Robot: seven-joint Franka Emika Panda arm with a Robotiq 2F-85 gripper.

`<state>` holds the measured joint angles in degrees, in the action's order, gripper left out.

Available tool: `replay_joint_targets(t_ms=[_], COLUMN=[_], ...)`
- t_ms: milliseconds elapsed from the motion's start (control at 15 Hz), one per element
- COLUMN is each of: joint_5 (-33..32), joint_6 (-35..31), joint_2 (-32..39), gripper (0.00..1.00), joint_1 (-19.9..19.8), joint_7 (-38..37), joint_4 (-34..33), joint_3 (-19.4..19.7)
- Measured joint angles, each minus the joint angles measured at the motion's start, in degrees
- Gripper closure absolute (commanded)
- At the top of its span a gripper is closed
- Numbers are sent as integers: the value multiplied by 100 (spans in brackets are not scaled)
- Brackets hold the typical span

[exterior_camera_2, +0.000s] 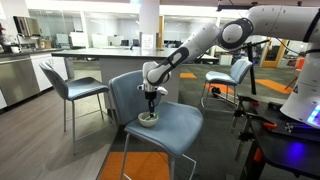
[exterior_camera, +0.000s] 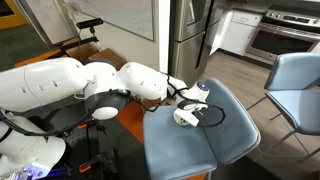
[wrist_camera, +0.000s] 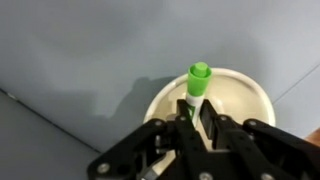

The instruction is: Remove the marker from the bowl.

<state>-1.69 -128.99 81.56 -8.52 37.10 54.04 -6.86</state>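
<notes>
A small round white bowl [wrist_camera: 235, 95] sits on the blue chair seat [exterior_camera_2: 180, 125]. A marker with a green cap [wrist_camera: 198, 80] leans at a slant in the bowl. In the wrist view my gripper [wrist_camera: 194, 112] is right above the bowl, and its two fingers are closed on the marker's white body below the cap. In both exterior views the gripper [exterior_camera_2: 151, 98] hangs straight down over the bowl [exterior_camera_2: 148, 119], and the bowl [exterior_camera: 186, 117] is partly hidden by the gripper [exterior_camera: 190, 103].
The bowl's chair has a blue backrest [exterior_camera_2: 125, 90]. Another blue chair [exterior_camera_2: 68, 88] stands beside it and a third [exterior_camera: 295, 85] stands close by. A black cable [exterior_camera: 215, 115] loops over the seat. A counter [exterior_camera_2: 90, 55] lies behind.
</notes>
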Motion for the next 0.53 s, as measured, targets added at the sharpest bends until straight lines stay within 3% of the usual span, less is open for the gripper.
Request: replay_joint_targets(t_ms=[533], joint_5=[10], joint_6=[2], joint_2=[-179], gripper=[95], joint_1=[-156], joint_7=[2], joint_4=[25], joint_3=[6])
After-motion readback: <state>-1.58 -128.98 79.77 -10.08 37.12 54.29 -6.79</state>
